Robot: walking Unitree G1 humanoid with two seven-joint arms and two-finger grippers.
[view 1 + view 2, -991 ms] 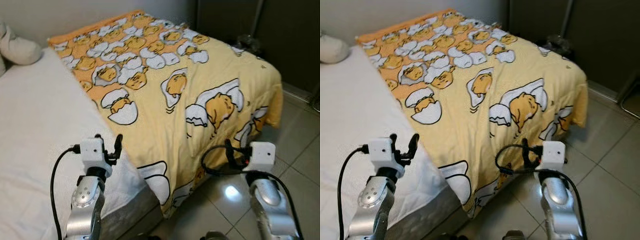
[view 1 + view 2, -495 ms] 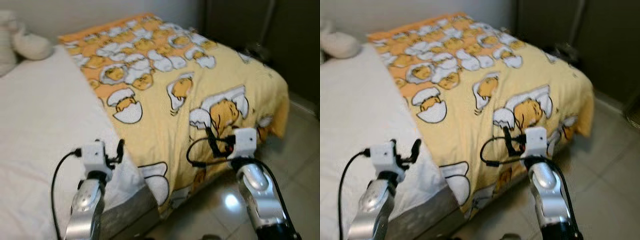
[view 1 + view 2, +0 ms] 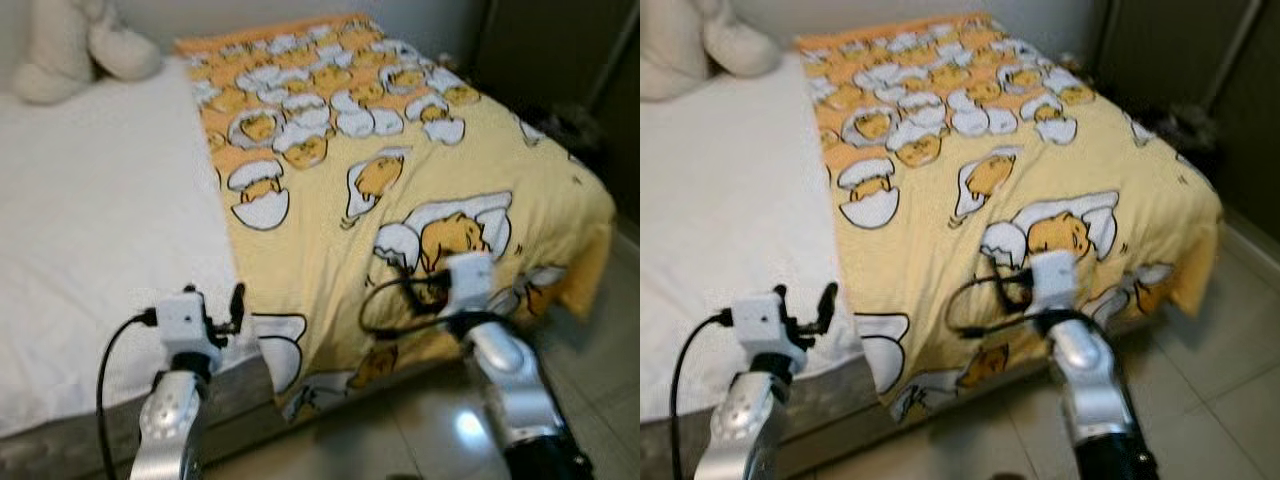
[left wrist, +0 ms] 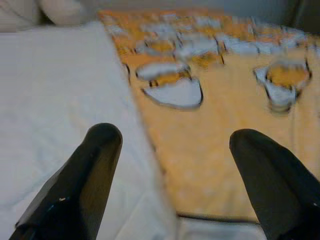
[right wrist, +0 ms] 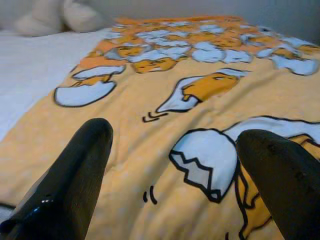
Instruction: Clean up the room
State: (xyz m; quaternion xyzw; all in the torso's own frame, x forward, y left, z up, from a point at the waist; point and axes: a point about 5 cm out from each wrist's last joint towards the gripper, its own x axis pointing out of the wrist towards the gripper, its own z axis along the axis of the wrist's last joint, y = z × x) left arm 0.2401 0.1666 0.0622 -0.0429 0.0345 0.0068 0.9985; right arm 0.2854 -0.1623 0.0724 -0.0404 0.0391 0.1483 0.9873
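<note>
Bed-tidying stage of the room clean-up, judged early. Yellow egg-print blanket point(image 3: 400, 190) spread over only the right half of the bed point(image 3: 110, 230), beside the bare white sheet point(image 3: 100, 200); near corner of the blanket hanging over the bed's foot edge toward the tiled floor point(image 3: 590, 400). Blanket fairly flat but for a few shallow creases near its middle, not yet drawn across the sheet. Cream plush toy point(image 3: 80, 45) resting at the head of the bed, on the sheet side, well apart from both arms. Dark clutter at the far side of the bed too blurred to identify. Remaining work, by estimate: spreading or straightening the blanket, then dealing with any loose items.

Left gripper point(image 4: 175, 175) raised above the foot edge of the bed, over the seam between sheet and blanket; fingers point(image 4: 80, 185) spread wide, gripping and touching nothing. Right gripper point(image 5: 175, 165) raised above the blanket near the bed's foot corner; jaws likewise wide apart, empty, clear of the fabric.
</note>
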